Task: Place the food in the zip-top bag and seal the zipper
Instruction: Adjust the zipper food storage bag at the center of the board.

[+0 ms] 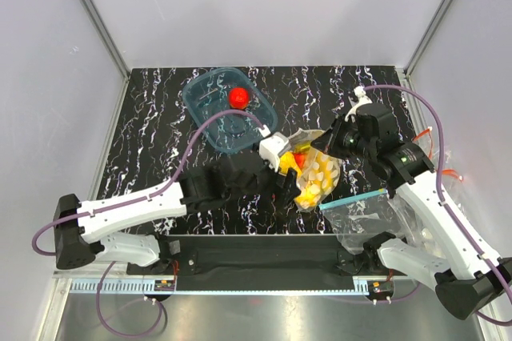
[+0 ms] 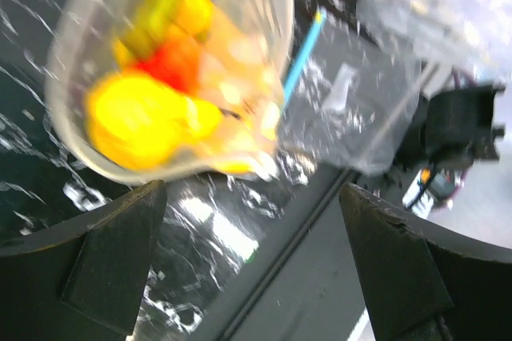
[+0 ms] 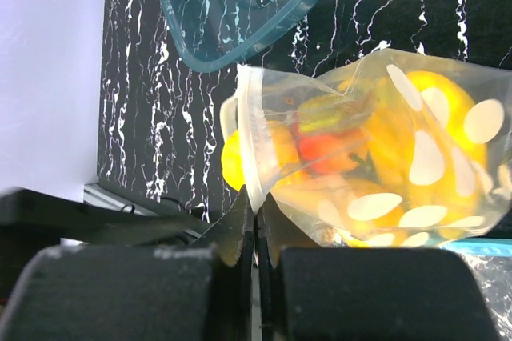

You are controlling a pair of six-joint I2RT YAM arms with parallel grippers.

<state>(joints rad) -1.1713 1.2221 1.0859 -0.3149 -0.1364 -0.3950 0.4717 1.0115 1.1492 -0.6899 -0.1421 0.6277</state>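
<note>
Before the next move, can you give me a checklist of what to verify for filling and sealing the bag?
1. Right jaws hold the bag by its zipper: ok, shut on the strip.
2. Left jaws free to pick: ok, open and empty.
3. All food inside the bag: not ok, one red piece lies in the tub.
4. Zipper sealed: cannot tell.
5. Left wrist view sharp: not ok, blurred.

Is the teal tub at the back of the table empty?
No, one round red piece sits inside the teal tub.
</note>
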